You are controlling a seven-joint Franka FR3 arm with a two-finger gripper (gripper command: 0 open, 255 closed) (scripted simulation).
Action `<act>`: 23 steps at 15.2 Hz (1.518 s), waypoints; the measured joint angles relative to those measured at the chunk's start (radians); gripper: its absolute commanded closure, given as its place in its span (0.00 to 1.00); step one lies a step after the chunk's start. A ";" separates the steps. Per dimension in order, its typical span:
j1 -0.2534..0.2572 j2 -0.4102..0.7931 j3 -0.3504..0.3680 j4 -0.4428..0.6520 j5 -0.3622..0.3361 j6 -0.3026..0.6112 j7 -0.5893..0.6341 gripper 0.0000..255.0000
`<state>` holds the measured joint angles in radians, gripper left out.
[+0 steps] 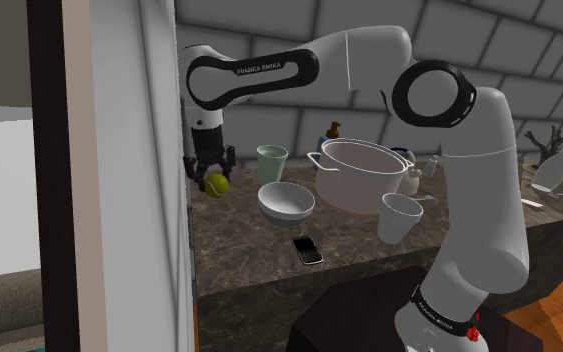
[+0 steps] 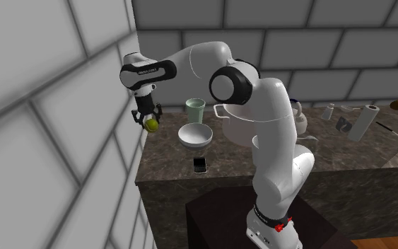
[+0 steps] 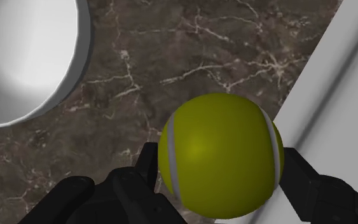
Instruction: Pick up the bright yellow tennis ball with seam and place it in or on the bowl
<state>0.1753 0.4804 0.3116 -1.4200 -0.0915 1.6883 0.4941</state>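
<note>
The black gripper (image 1: pixel 212 178) points straight down with its fingers (image 3: pixel 147 167) closed against either side of the yellow-green tennis ball (image 3: pixel 220 154), whose pale seam curves down both flanks in the wrist view. The ball (image 1: pixel 216 184) hangs in that grasp to the shoulder view's left of the white bowl (image 1: pixel 286 200), near it but not touching, and appears to sit just clear of the dark marbled counter (image 1: pixel 249 255). In the second exterior view the ball (image 2: pixel 150 124) lies likewise to the left of the bowl (image 2: pixel 195 134), close to the grey tiled wall (image 2: pixel 63 106) on the side away from the bowl. The bowl stands upright with nothing in it. Behind the bowl stands a pale green cup (image 1: pixel 272 163). In front of the bowl, towards the counter's front edge, a black phone (image 1: pixel 307 249) lies flat. To the shoulder view's right of the bowl sits a large white pot (image 1: pixel 362 175), and a white cup (image 1: pixel 400 217) stands beyond it, nearer the stand.
</note>
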 measured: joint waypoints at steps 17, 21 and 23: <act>-0.144 -0.292 -0.037 -0.296 0.060 0.012 -0.173 1.00; -0.200 -0.399 -0.073 -0.422 0.074 0.036 -0.266 1.00; -0.222 -0.448 -0.091 -0.481 0.078 0.047 -0.307 1.00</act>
<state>-0.0464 0.0322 0.2207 -1.9014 -0.0130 1.7351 0.1866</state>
